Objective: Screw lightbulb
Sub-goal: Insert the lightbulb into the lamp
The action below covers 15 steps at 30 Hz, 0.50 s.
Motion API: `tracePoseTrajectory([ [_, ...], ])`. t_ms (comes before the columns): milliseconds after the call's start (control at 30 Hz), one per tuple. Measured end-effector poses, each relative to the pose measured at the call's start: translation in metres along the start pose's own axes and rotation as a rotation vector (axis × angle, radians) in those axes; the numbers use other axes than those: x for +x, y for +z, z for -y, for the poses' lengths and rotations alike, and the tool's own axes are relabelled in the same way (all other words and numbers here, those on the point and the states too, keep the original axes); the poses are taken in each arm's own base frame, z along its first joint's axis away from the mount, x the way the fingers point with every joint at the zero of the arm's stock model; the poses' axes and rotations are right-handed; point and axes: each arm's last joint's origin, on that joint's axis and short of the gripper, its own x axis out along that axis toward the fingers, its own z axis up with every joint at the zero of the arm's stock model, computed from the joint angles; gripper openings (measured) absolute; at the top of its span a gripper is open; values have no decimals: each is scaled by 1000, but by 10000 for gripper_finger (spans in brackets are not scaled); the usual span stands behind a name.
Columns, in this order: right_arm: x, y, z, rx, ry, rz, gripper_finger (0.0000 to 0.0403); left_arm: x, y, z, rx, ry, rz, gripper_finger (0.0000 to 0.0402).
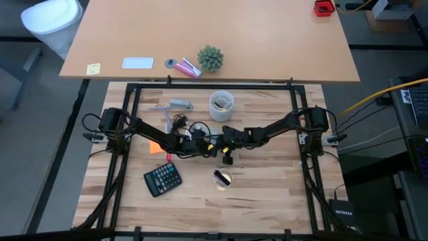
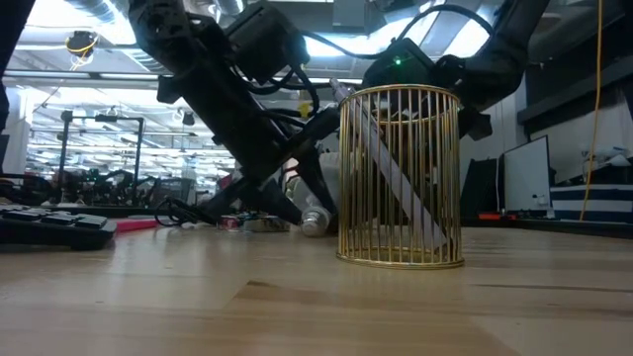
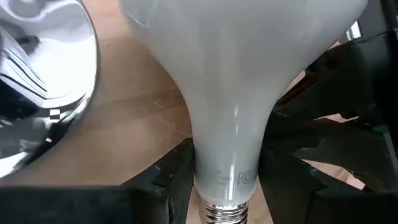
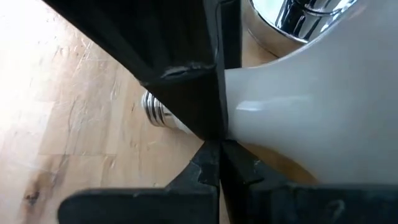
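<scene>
We have both arms reaching in toward the middle of the worktop (image 1: 267,194), where the two grippers meet just in front of the pale cup (image 1: 221,105). Our left gripper (image 3: 227,186) is clamped on the neck of the lightbulb (image 3: 236,81), its two dark fingers (image 3: 177,180) pressed against either side of the narrow white part just above the grey screw base, which shows at the edge of the left wrist view. In the high view the left gripper (image 1: 200,142) sits just beside the round silver socket (image 1: 198,129) with its black cord, and the shiny socket (image 3: 37,87) lies close beside the bulb's wide end. Our right gripper (image 1: 226,138) faces the left one from the other side; in the right wrist view its fingers (image 4: 211,162) are shut together beside the bulb's neck, and they do not grip it. There the lightbulb (image 4: 311,106) lies low over the wood with its threaded base (image 4: 155,109) pointing away from the socket. Nearer the front edge stand a gold wire basket (image 2: 401,178) and a black calculator (image 1: 162,179), the basket close to the grippers and the calculator farther off.
</scene>
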Motion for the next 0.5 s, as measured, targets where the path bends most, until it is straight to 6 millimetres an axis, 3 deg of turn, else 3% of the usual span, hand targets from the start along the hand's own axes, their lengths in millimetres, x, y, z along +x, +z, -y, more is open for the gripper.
tracePoseTrajectory([
  [267, -19, 12, -1, -30, 8, -13, 5, -10, 7, 5, -24, -30, 3, 153],
  [500, -47, 27, -2, -53, 2, 4, 5, -22, 14, 15, -44, -92, 27, 153],
])
